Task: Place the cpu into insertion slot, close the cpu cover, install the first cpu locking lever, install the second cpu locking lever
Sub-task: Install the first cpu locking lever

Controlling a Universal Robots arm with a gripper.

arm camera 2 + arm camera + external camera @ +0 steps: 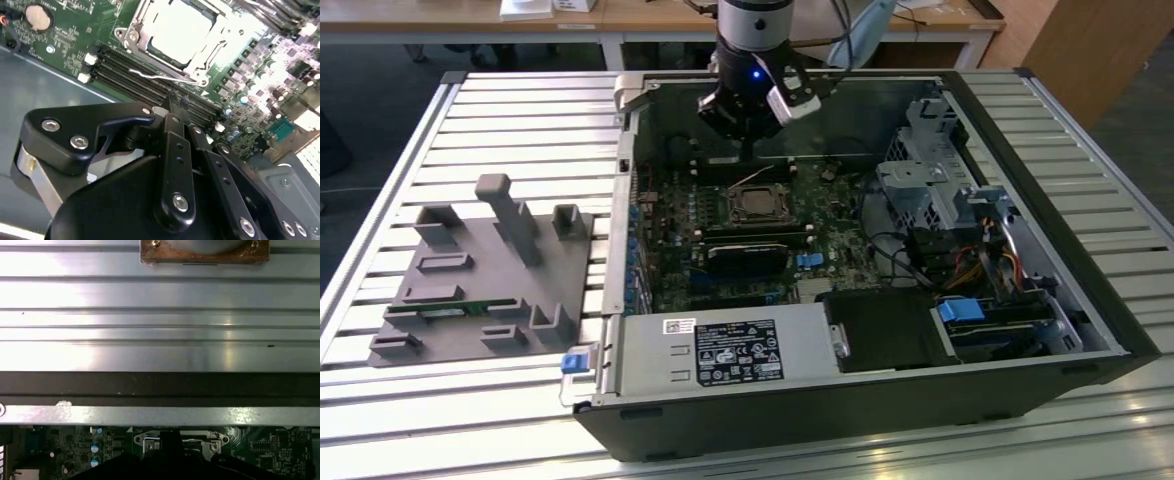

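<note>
Now pincer (172,106) hangs with its fingers closed together, empty, just above the wire locking lever (160,77). The cpu (180,32) sits in the insertion slot (754,208) under the cpu cover (136,27), near the green board's (75,55) edge by the case (854,420) wall. Tight side room.

Robotics lab: an open computer case (854,410) lies on a slatted metal table (520,110) beside a grey fixture block (480,290), wooden desks (654,18) behind.
</note>
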